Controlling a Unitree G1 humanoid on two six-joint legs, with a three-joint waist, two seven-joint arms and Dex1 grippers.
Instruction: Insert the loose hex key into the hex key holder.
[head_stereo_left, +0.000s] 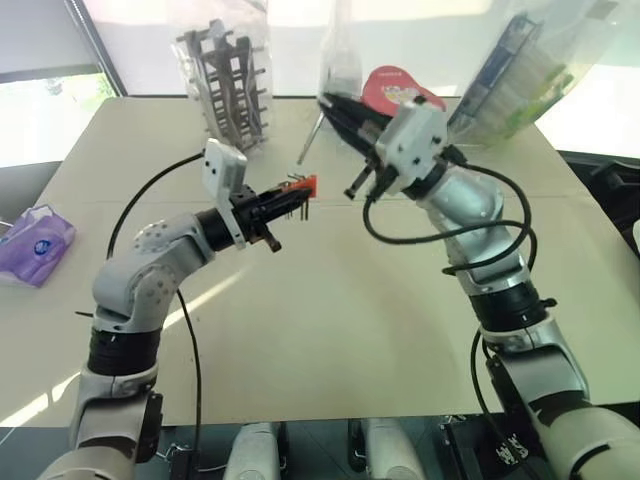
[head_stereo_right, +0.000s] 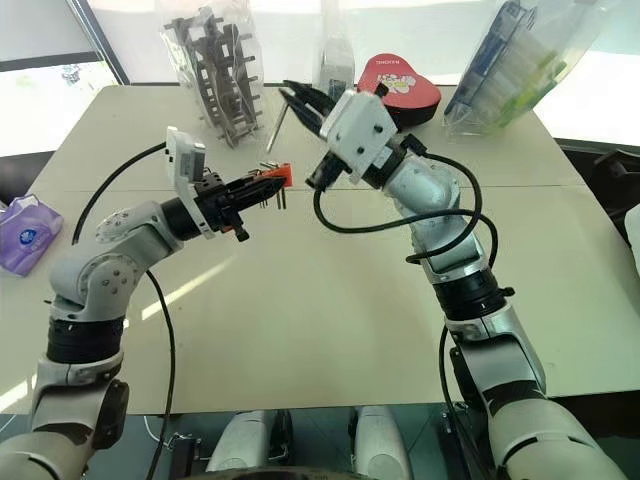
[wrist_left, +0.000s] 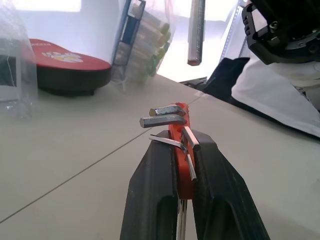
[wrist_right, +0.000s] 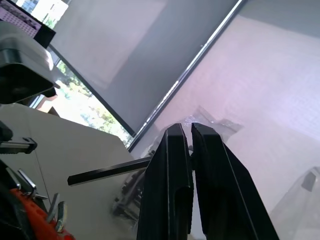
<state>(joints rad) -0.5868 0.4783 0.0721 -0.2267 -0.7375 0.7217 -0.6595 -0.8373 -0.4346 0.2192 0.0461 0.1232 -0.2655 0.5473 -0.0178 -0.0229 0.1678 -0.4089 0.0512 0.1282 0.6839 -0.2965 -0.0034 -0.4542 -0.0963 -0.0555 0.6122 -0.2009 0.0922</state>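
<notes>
Your left gripper (wrist_left: 182, 150) clamped on the orange-red hex key holder (wrist_left: 181, 145), held above the table (head_stereo_right: 330, 320) toward its far edge, your right gripper (wrist_right: 186, 131) pinching the loose hex key (wrist_right: 107, 171), raised just beside the holder, apart.

The hex key holder (wrist_left: 181, 150) is glossy orange-red plastic, its keys bare grey metal with a dull sheen. The loose hex key (wrist_right: 107, 171) is silvery-grey metal with a sheen. The tabletop (head_stereo_left: 330, 330) looks smooth, matt and beige. The heart-shaped case (wrist_left: 60, 62) is shiny red.
</notes>
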